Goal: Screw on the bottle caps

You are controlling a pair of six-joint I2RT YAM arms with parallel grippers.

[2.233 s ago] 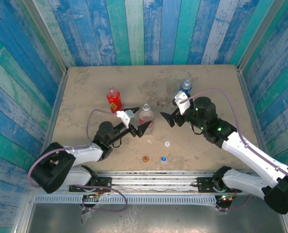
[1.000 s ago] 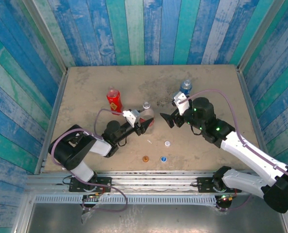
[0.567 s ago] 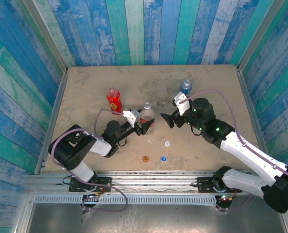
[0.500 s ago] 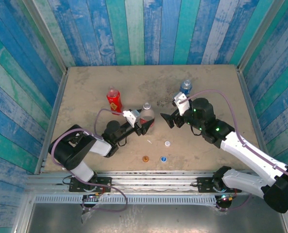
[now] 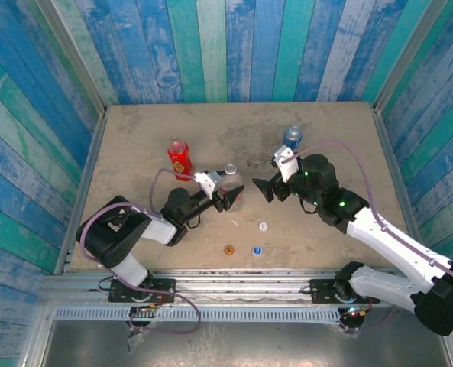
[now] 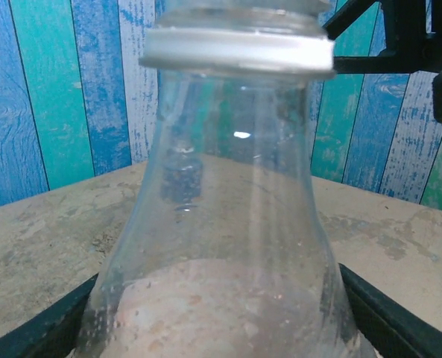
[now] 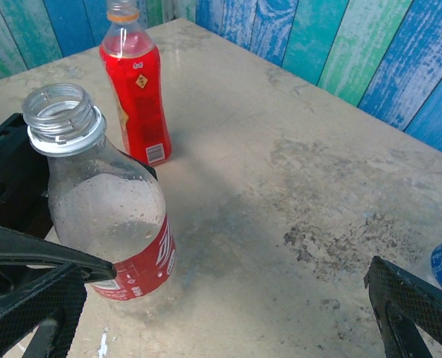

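The clear bottle with a red label (image 5: 230, 177) stands uncapped at mid-table, its open neck up (image 7: 109, 216). My left gripper (image 5: 228, 188) is shut on its body, one finger on each side; the bottle (image 6: 235, 224) sits between the black fingers (image 6: 34, 332) in the left wrist view. My right gripper (image 5: 266, 177) hangs open just right of it, nothing between its fingers (image 7: 411, 313). The all-red bottle (image 5: 179, 157) (image 7: 137, 97) stands behind to the left, the blue-labelled bottle (image 5: 292, 136) at the back right. White cap (image 5: 263, 226), orange cap (image 5: 228, 250) and blue cap (image 5: 255, 250) lie on the table in front.
A small white scrap (image 5: 236, 224) lies between the held bottle and the caps. Blue and green plank walls (image 5: 226, 46) close the table (image 5: 134, 130) on three sides. The arm bases stand along the near edge.
The left gripper has moved in from beside the clear bottle and closed round it. The bottle has hardly shifted. The right arm has barely moved.
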